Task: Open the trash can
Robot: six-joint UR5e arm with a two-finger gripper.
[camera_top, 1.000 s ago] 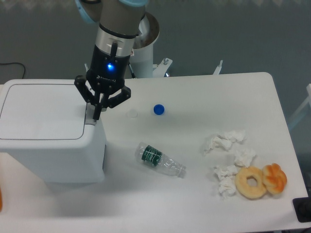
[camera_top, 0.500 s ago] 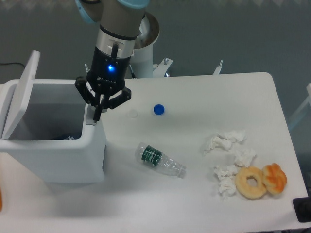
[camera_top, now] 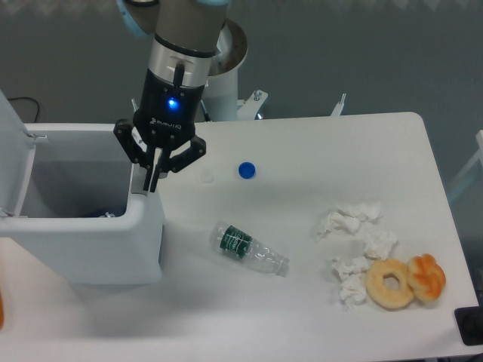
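Arm: came down from the top edge of the view, near vertical, wrist pointing at the worktop (camera_top: 302,317), a blue light lit on its black collar.
Gripper (camera_top: 153,183): fingers drawn together to a narrow point, nothing between them; tip sat at the right rim of the trash can (camera_top: 83,237).
Writing: white lettering on the gripper body, too small to read.
Trash can: stood at the worktop's left edge, its lid (camera_top: 13,154) swung up at the far left, inside exposed.
Bottle (camera_top: 249,250): clear, lying on its side mid-worktop, green label unreadable.
Blue cap (camera_top: 246,170): toward the back edge, right of the gripper.
Crumpled tissues (camera_top: 355,241): right side.
Doughnut (camera_top: 390,283): near the front right corner, touching an orange pastry (camera_top: 427,276).
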